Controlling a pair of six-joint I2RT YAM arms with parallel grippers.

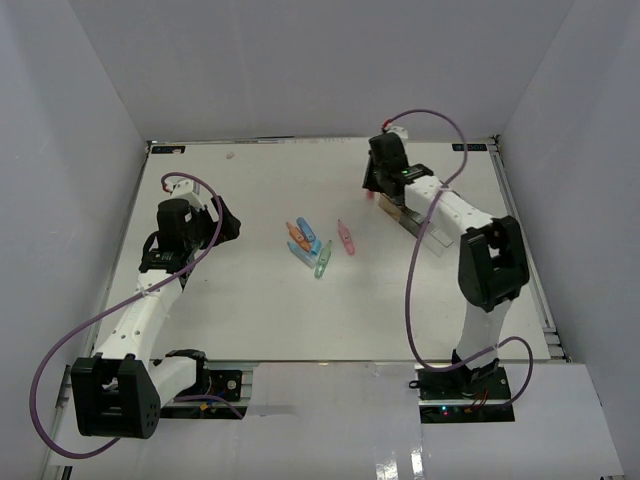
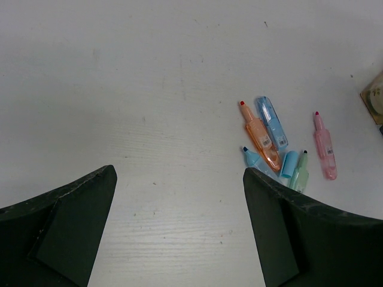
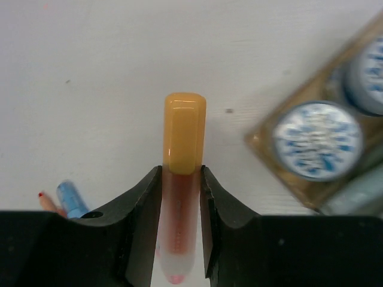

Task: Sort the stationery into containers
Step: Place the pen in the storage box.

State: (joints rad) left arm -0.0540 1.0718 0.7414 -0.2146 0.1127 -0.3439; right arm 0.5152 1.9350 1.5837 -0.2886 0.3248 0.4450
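My right gripper (image 3: 181,179) is shut on a finger-sized piece with a yellow cap (image 3: 185,137) and a pale body, held lengthwise between the jaws just left of the containers. The amber tray (image 3: 263,146) holds two blue-and-white rolls (image 3: 318,140), the second one (image 3: 368,72) at the frame edge. On the table centre lie orange (image 2: 260,134), blue (image 2: 272,122), green (image 2: 300,170) and pink (image 2: 324,146) pieces. My left gripper (image 2: 179,173) hangs open over bare table to their left, holding nothing. From above, the right gripper (image 1: 383,190) sits just right of centre and the left gripper (image 1: 228,222) at mid left.
The right arm covers most of the containers (image 1: 437,238) in the top view. A second blue piece (image 2: 254,158) lies partly under the orange one. White walls close in the table on three sides.
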